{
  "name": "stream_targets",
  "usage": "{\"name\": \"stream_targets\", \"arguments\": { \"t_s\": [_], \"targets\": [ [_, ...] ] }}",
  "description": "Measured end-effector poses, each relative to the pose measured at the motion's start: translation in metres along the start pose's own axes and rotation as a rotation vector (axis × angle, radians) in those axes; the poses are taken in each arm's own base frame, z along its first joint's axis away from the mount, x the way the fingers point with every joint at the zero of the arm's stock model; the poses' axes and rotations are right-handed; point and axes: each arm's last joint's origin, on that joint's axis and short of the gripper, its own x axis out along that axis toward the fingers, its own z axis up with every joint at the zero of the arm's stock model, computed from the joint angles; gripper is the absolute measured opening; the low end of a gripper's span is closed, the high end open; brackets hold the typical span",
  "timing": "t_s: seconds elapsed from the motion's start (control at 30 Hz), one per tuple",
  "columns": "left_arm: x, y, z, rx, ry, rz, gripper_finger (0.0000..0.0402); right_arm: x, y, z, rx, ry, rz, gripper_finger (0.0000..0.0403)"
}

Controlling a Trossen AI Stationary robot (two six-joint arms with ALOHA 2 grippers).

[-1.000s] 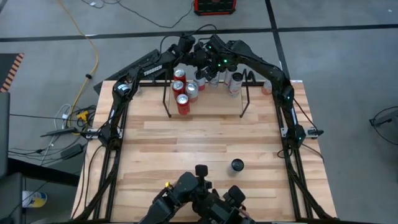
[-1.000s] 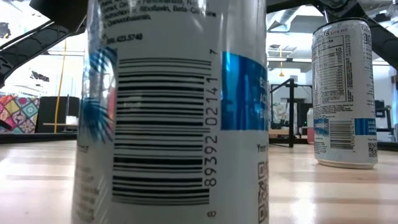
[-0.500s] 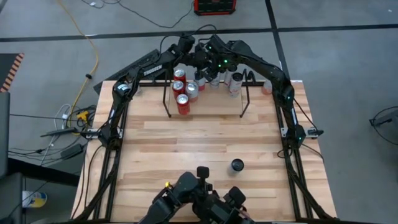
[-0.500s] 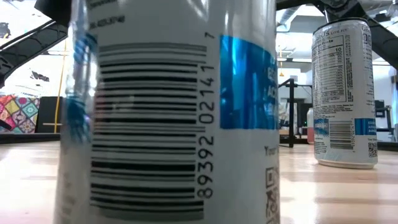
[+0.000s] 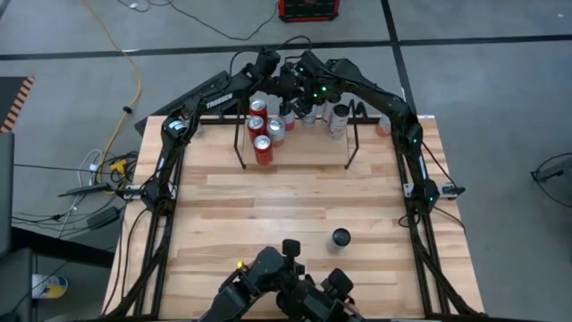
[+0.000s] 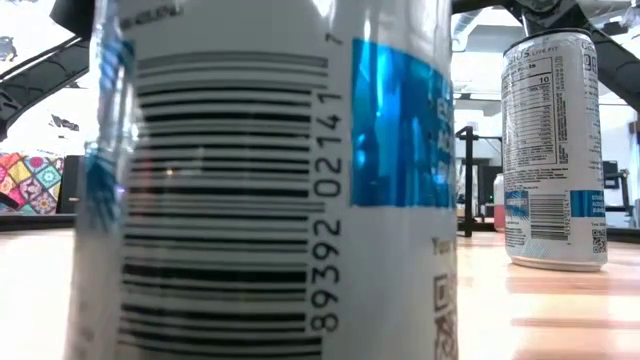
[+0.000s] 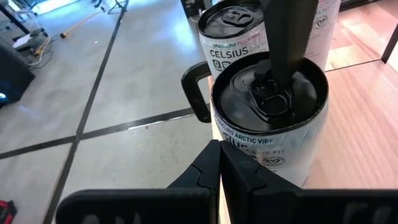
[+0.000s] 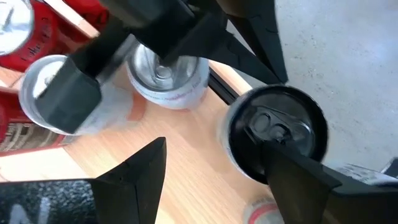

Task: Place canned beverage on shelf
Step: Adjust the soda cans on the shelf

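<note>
Grey concrete floor with dark seams rings the wooden surface (image 5: 286, 201), which fills the middle of the high view. At its upper centre stands the shelf (image 5: 295, 134), a black rod rack with red cans (image 5: 262, 134) crowded in its left part and white cans (image 5: 338, 118) toward its right. Both arms reach in over the shelf from the left and right sides of the table. Two cans remain off the shelf near the bottom centre: one black-topped can (image 5: 340, 237) stands alone on the surface, and another (image 6: 270, 180) fills the low view right at the camera.

Judging by this, a placing step is under way at the shelf. The right hand (image 8: 214, 171) hangs spread over the shelf's cans, one finger (image 8: 298, 168) across a black-topped can (image 8: 277, 134), with nothing gripped that I can see. The left hand (image 7: 219, 165) is pressed together, empty, just beside a Celsius can (image 7: 267, 124). Next, the right arm would need to lift straight clear without knocking neighbours, then fetch a remaining can.
</note>
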Motion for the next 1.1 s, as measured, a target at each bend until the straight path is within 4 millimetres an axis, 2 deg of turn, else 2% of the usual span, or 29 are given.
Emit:
{"name": "stream_targets", "arguments": {
  "t_s": [0.63, 1.1],
  "targets": [
    [-0.001, 0.001, -0.001, -0.003, -0.015, -0.023, 0.0, -0.006, 0.002, 0.002, -0.032, -0.034, 0.007, 0.0265],
    [-0.001, 0.001, -0.001, -0.004, -0.012, -0.017, 0.0, -0.074, -0.009, -0.005, -0.027, -0.161, 0.016, 0.0265]
  ]
}}
